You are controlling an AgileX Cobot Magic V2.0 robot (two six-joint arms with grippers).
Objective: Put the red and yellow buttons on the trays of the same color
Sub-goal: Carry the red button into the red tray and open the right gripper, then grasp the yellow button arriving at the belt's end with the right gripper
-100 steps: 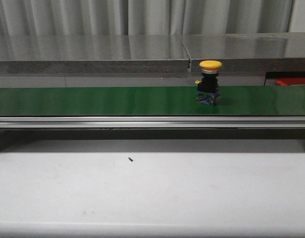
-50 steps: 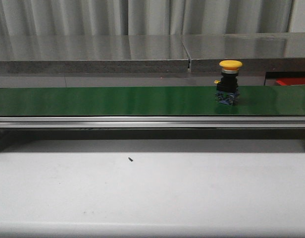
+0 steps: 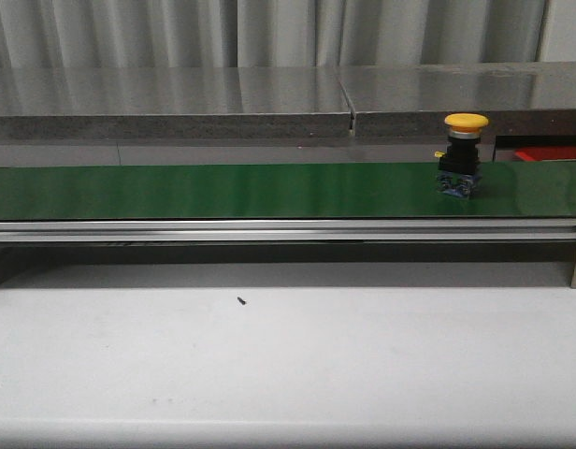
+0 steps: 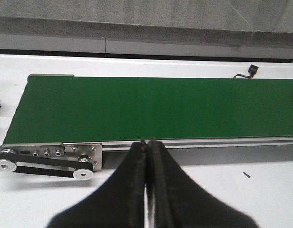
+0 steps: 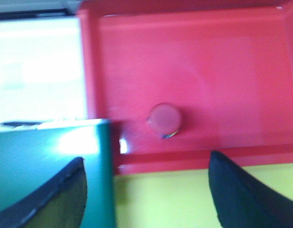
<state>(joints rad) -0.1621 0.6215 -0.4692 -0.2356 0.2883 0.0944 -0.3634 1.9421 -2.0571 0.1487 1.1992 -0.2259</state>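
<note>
Yellow button (image 3: pixel 465 154) is the thing that has moved: over the last second it has ridden along the green conveyor belt (image 3: pixel 223 190) toward my right side, and it now stands upright near the belt's right end, yellow cap on top of its dark body. I judge that it will soon reach the spot where my right arm waits, so the pick for the yellow tray is the step coming up. My right tool (image 5: pixel 146 190) is released, its two dark fingers spread wide, hovering over the end of the belt and the trays. Below it, the red tray (image 5: pixel 208 57) already holds a red button (image 5: pixel 164 119), seen from above and sitting near the tray's near wall, so I judge that half of the sorting is done. The yellow tray (image 5: pixel 161 199) lies just beside the red one, and the part I can see of it is bare. My left tool (image 4: pixel 147 190) is clenched with nothing between its fingers, held above the white bench (image 3: pixel 288 365) near the other end of the belt. Behind the belt runs a grey metal ledge (image 3: pixel 176 98). A tiny dark speck (image 3: pixel 241 301) lies on the bench, well apart from the button. Nothing visible blocks the button's path; the right wrist picture is blurred, so fine detail there is uncertain.
</note>
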